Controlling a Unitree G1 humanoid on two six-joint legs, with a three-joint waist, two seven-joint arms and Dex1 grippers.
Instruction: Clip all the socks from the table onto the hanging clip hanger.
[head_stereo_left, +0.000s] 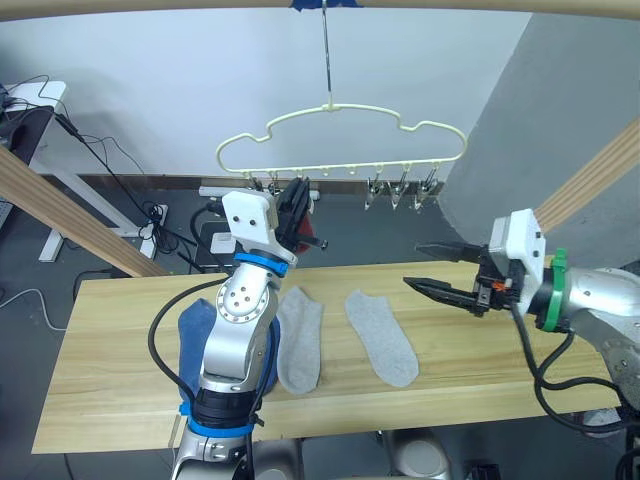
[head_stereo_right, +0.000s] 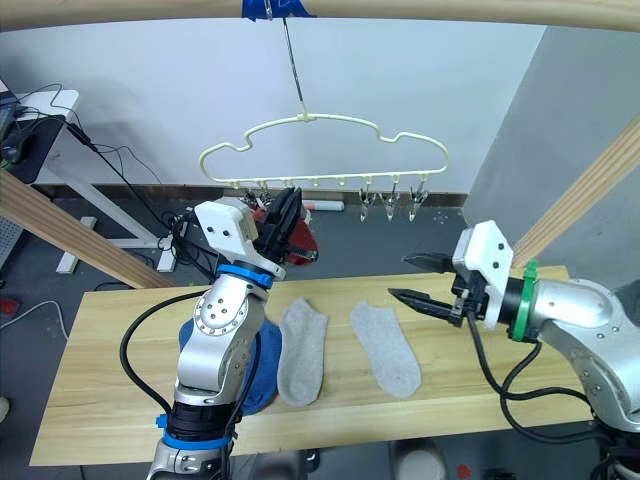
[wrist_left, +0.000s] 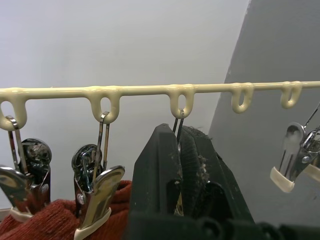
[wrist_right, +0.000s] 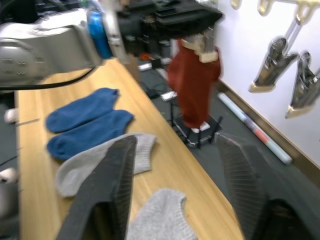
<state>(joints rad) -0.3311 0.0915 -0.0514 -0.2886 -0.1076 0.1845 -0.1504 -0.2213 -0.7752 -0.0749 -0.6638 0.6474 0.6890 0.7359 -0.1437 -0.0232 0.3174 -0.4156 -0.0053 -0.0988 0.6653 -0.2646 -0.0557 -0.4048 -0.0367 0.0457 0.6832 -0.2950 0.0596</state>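
Note:
The pale yellow clip hanger (head_stereo_left: 340, 108) hangs on its hook from the top pole. My left gripper (wrist_left: 178, 150) is raised to its row of clips and shut on the third clip. Rust red socks (wrist_left: 55, 220) hang from the two clips beside it; one red sock (wrist_right: 192, 85) dangles below the gripper. On the table (head_stereo_left: 120, 330) lie two grey socks (head_stereo_left: 300, 340) (head_stereo_left: 382, 335) side by side. Two blue socks (wrist_right: 82, 107) (wrist_right: 87, 132) lie partly hidden behind my left arm. My right gripper (head_stereo_left: 412, 265) hovers open above the table's right part, holding nothing.
Several free metal clips (head_stereo_left: 400, 190) hang at the hanger's right end. Slanted wooden poles (head_stereo_left: 70, 215) (head_stereo_left: 600, 170) flank the table. A white desk (head_stereo_left: 45, 95) with cables stands at the back left, and a grey panel (head_stereo_left: 560, 120) rises at the right.

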